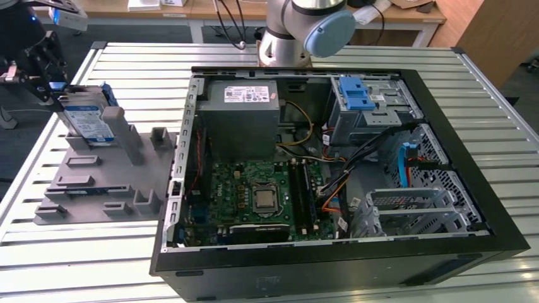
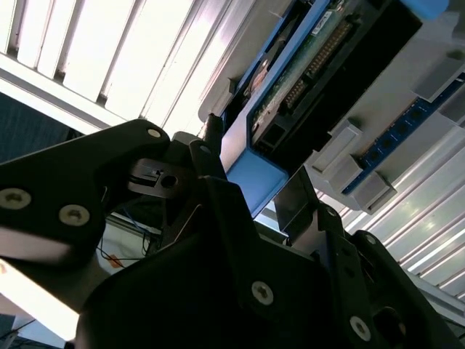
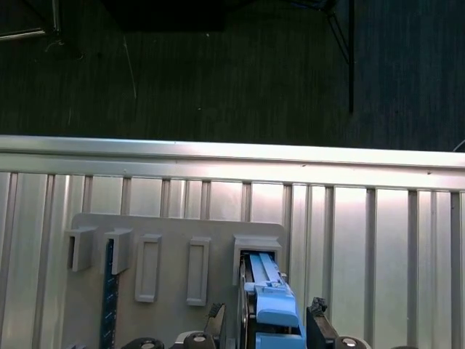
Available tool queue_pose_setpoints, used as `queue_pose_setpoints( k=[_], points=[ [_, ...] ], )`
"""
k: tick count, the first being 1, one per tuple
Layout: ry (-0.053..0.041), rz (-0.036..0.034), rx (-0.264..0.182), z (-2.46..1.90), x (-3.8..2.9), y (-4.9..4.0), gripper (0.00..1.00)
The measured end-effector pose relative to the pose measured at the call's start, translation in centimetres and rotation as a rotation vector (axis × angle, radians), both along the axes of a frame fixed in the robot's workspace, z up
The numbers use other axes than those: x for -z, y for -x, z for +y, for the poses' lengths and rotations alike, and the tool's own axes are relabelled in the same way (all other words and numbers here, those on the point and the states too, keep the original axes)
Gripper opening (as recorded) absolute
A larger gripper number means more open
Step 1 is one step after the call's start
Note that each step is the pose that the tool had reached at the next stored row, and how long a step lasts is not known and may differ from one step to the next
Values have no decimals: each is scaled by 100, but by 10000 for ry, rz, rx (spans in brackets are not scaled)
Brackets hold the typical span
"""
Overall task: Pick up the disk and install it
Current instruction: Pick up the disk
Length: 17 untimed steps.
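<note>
Upper left, exterior view: open tool (image 1: 55, 93) straddles top edge of upright disk (image 1: 88, 120) standing in fixture plate (image 1: 93, 186).

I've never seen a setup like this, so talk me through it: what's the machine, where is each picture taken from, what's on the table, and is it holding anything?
It is one robot arm with a two-fingered hand. The exterior view looks on from off the arm; both wrist views ride near the hand. On the slatted metal table lie an open computer case and a grey fixture plate. The disk stands upright in that plate. The open hand straddles its blue-edged end and seems to grip nothing.
</note>
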<state>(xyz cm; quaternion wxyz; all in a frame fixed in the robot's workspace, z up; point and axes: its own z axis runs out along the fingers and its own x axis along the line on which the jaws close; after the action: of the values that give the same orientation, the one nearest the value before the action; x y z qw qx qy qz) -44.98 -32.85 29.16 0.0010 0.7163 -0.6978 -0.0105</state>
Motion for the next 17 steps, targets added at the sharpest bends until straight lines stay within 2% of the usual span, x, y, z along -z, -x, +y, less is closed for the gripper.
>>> queue_pose_setpoints(
  k=[8, 9, 17],
  points=[
    [1, 2, 2, 0, 8, 0, 53],
    [1, 1, 1, 0, 9, 0, 47],
    [2, 2, 1, 0, 18, 0, 45]
  ],
)
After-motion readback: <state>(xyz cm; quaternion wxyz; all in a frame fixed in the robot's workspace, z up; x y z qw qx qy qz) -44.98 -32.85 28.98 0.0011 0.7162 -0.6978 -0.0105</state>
